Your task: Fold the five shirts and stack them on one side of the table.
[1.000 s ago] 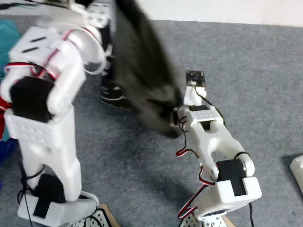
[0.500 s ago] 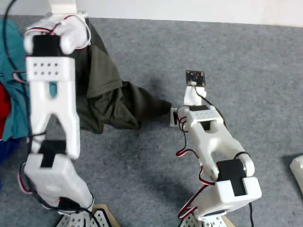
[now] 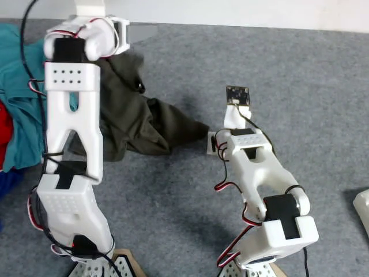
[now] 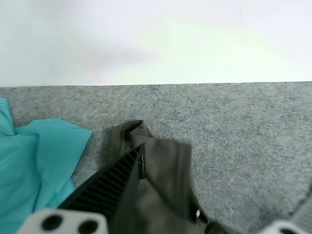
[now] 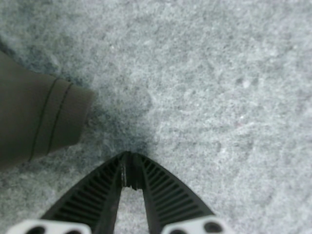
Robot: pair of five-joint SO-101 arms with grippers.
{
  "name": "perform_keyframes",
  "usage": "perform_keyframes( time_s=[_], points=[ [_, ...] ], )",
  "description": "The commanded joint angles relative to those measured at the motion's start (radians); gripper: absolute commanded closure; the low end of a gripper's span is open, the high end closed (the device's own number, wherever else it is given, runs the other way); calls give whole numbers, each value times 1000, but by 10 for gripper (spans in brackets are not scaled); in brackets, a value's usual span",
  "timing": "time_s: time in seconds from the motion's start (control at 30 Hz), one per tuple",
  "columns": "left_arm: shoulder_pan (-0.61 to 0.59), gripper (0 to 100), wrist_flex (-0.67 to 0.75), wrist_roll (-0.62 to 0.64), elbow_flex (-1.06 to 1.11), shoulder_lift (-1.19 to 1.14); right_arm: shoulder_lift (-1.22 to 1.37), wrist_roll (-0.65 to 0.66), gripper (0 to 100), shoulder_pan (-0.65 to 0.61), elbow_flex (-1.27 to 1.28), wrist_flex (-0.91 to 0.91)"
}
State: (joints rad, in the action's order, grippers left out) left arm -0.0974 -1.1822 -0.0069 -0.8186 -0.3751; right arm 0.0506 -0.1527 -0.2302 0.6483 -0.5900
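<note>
Our left claw [image 3: 122, 38] stands wide open at the collar end of the dark olive shirt [image 3: 135, 124], which lies crumpled on the grey surface [image 3: 300, 86] against the teal shirt [image 3: 17, 75]. Our right claw [image 5: 130, 171] is closed on nothing, just beside the sleeve cuff [image 5: 46, 119].

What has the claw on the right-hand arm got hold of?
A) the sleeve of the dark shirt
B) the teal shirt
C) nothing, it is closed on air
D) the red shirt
C: the right claw is shut with nothing between its fingers, over the grey mat, and the dark shirt sleeve lies apart from it.
</note>
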Motion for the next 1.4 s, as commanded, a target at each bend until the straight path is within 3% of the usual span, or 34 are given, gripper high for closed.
perform_keyframes(
  time_s=[0.0,0.17,0.27,0.37,0.63,0.8,1.03,1.37],
  points=[
    [-1,498,-270,-2,-216,13,-42,12,990,-1,-2,19],
    [1,551,-585,23,-529,13,-42,12,990,-1,-2,19],
    [-54,615,-606,66,-616,24,-42,12,990,-1,-2,18],
    [-101,675,-606,74,-559,67,-42,12,990,-1,-2,18],
    [-54,733,-603,72,19,351,-42,11,990,-1,-2,18],
    [-91,733,-569,71,375,573,-41,8,990,-2,-2,18],
    [-289,733,-272,71,843,696,-41,8,990,-2,-2,18],
    [-377,731,0,69,1282,765,-41,8,990,-2,-2,18]
  ],
)
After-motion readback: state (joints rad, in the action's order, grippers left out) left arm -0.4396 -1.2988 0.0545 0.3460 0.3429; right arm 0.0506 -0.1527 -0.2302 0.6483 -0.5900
